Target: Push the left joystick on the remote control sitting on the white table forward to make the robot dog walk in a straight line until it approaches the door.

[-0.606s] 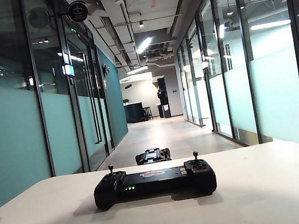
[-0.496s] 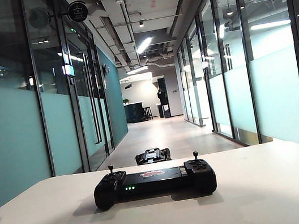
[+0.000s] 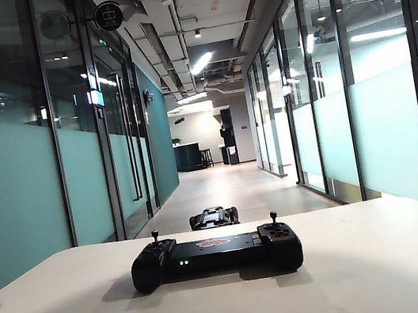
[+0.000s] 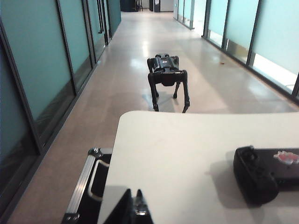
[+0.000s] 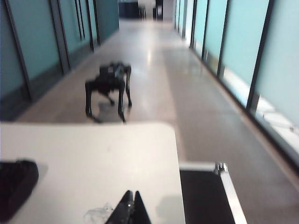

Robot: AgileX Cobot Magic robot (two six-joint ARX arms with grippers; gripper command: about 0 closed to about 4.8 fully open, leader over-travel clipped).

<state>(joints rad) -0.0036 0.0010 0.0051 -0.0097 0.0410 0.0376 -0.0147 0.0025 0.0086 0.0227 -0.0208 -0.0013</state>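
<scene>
Task not yet begun: both grippers parked at the near table edge, dog waiting just past the table

The remote control [image 3: 215, 256] lies flat in the middle of the white table [image 3: 389, 271], its left joystick [image 3: 156, 235] upright and untouched, with green LEDs lit. The left gripper [image 4: 136, 205] sits with fingers pressed together at the near left of the table, well apart from the remote; the right gripper [image 5: 131, 205] is likewise closed and empty at the near right. The robot dog [image 4: 167, 77] stands on all four legs on the corridor floor just beyond the table's far edge, facing down the hallway. By my reading everything remains: reaching the stick, pushing it forward, and the whole walk toward the door, which I cannot pick out among the glass walls
</scene>
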